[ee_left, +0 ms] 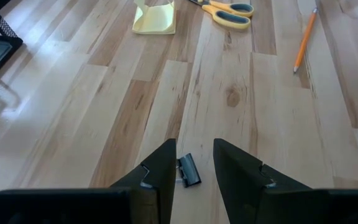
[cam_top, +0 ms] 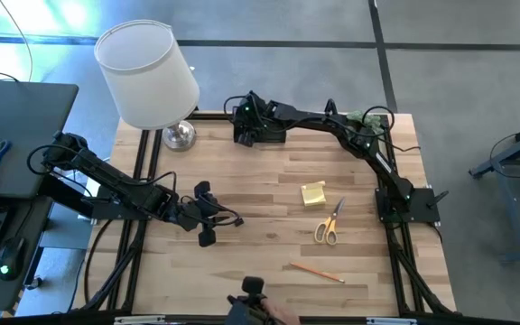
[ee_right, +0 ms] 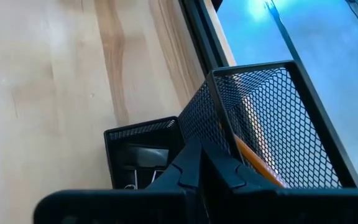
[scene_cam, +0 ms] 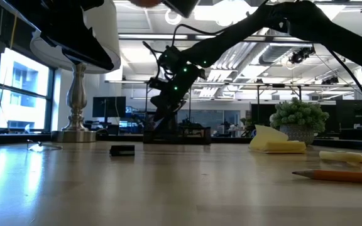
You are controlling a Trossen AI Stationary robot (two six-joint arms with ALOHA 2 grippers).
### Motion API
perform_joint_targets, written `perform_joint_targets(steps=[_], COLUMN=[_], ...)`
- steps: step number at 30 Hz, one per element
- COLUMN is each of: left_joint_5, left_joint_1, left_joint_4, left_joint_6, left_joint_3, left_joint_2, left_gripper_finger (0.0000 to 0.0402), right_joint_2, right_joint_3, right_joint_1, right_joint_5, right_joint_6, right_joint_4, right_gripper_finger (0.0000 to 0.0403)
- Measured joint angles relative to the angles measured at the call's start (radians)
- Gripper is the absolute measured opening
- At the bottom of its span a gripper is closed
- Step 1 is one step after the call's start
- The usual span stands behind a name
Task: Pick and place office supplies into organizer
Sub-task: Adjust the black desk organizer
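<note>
Meanwhile: left gripper (ee_left: pixel 192 163) partly open over a small dark clip (ee_left: pixel 189 170) on the table (ee_left: pixel 241 93), right gripper (ee_right: pixel 201 163) closed above the organizer (ee_right: pixel 253 118), pencil (ee_right: pixel 257 163) inside.

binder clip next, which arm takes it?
Left. The left gripper hangs open right over the binder clip, fingers on either side. The right gripper is shut, far off over the organizer at the table's back edge.

office/lab | monitors (scene_cam: pixel 109 107) behind | ceiling strip lights (scene_cam: pixel 250 75) | side desk (cam_top: pixel 16 135)
</note>
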Motion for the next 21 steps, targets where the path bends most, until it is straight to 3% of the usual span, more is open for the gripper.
perform_joint_targets(steps=[15, 21], left_joint_5=[0.000, 0.000], left_joint_1=[0.000, 0.000], left_joint_4=[0.000, 0.001], left_joint_6=[-0.003, -0.003], left_joint_3=[0.000, 0.000], left_joint_2=[0.000, 0.000], left_gripper_finger=[0.0097, 0.0097], right_joint_2=[-0.001, -0.034], right_joint_3=[0.000, 0.000], right_joint_1=[-0.013, -0.004], right_joint_5=[-0.053, -0.083], right_joint_6=[0.013, 0.015], right_joint_4=[-0.004, -0.116], right_gripper_finger=[0.0000, 0.0000])
